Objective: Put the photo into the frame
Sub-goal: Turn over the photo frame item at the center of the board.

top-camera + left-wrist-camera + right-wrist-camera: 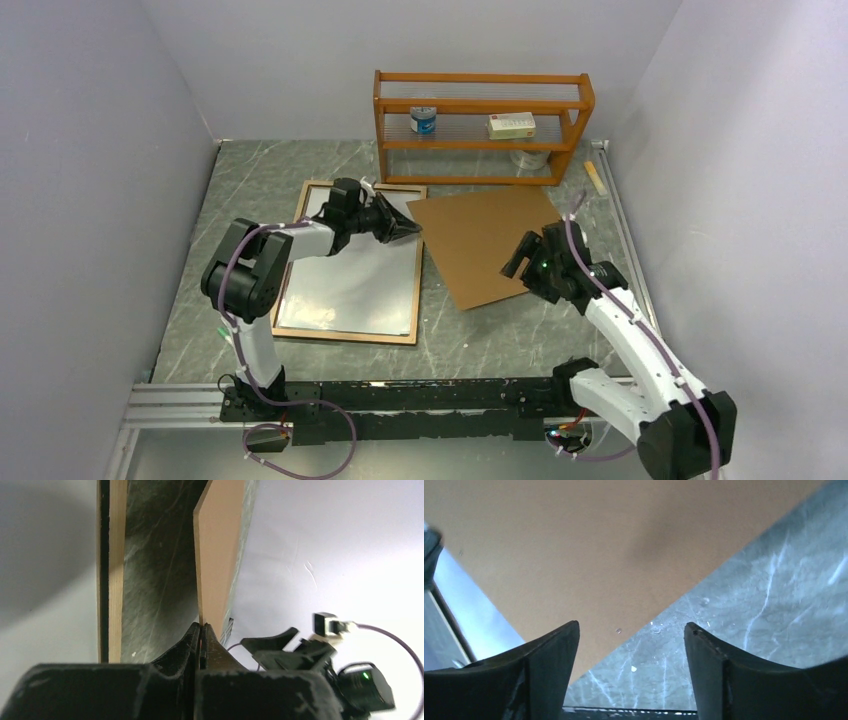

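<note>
The frame (345, 334) lies wood side up at left centre. A pale glossy surface (350, 280) fills it; I cannot tell whether this is the photo's white back, and no mountain print shows. The brown cardboard backing sheet (490, 240) lies to its right. My left gripper (412, 231) is shut on that sheet's left corner; in the left wrist view its jaws (201, 626) pinch the thin brown edge (220, 555) beside the frame's rail (117, 570). My right gripper (517, 254) is open and empty, low over the sheet's near edge (599, 545), its jaws (631, 627) wide apart.
An orange-brown shelf rack (480, 125) stands at the back with a blue-white can (423, 120), a white box (511, 125) and a clear roll (528, 158). A small wooden stick (596, 178) lies by the right wall. White walls close in on three sides.
</note>
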`<control>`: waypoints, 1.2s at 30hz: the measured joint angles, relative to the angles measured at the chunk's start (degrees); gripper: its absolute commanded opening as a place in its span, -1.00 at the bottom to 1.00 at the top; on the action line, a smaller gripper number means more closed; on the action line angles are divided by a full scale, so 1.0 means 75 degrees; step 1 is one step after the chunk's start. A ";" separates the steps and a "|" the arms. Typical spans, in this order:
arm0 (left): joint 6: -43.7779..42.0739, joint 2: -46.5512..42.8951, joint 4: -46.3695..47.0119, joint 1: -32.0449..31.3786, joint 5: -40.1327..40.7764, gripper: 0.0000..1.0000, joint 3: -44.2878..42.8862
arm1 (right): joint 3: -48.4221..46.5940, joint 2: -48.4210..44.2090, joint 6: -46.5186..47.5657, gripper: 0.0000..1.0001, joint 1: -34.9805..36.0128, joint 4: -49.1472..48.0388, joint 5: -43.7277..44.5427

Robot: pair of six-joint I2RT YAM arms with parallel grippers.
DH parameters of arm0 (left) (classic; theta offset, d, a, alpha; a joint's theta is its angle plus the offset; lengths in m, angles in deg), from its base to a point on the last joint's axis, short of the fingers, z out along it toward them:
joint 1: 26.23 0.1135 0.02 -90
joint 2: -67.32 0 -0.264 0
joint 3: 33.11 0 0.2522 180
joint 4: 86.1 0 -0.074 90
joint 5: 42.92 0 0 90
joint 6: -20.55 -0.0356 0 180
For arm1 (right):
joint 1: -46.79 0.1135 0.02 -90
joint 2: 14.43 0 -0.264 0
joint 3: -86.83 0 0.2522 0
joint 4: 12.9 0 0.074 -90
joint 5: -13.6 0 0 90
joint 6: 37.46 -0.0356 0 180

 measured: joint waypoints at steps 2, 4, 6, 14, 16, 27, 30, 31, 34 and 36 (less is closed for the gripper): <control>-0.0146 -0.0009 -0.0525 0.0099 -0.0163 -0.95 -0.0291 | -0.0560 0.0003 0.0353 0.71 0.0731 0.0210 0.0562; -0.0256 -0.0009 -0.0970 0.0195 -0.0323 -0.95 -0.0519 | -0.1072 0.0058 0.0714 0.75 0.1355 0.0251 0.0982; -0.0361 -0.0009 -0.1413 0.0300 -0.0501 -0.95 -0.0697 | -0.1513 0.0090 0.1189 0.78 0.2101 0.0184 0.1454; -0.0720 -0.0012 -0.2993 0.0746 -0.1099 -0.95 -0.1504 | -0.2294 0.0822 0.3407 0.85 0.5735 -0.0157 0.3427; -0.0822 -0.0026 -0.3281 0.0842 -0.1224 -0.95 -0.1682 | -0.2369 0.1378 0.3902 0.87 0.6560 -0.0294 0.3975; -0.1023 -0.0111 -0.4036 0.1113 -0.1679 -0.95 -0.1894 | -0.1950 0.3404 0.5604 0.75 0.8492 -0.1349 0.6945; -0.1017 -0.0111 -0.4106 0.1137 -0.1781 -0.95 -0.1900 | -0.1716 0.3494 0.6073 0.67 0.8495 -0.1848 0.7557; -0.1014 -0.0111 -0.4130 0.1145 -0.1798 -0.95 -0.1903 | -0.1638 0.3520 0.6257 0.64 0.8492 -0.2049 0.7720; -0.1014 -0.0111 -0.4202 0.1163 -0.1880 -0.95 -0.1941 | -0.1364 0.3646 0.6854 0.43 0.8498 -0.2672 0.8061; -0.1014 -0.0111 -0.4246 0.1180 -0.1929 -0.95 -0.1990 | -0.1151 0.3736 0.7283 0.15 0.8513 -0.3051 0.8239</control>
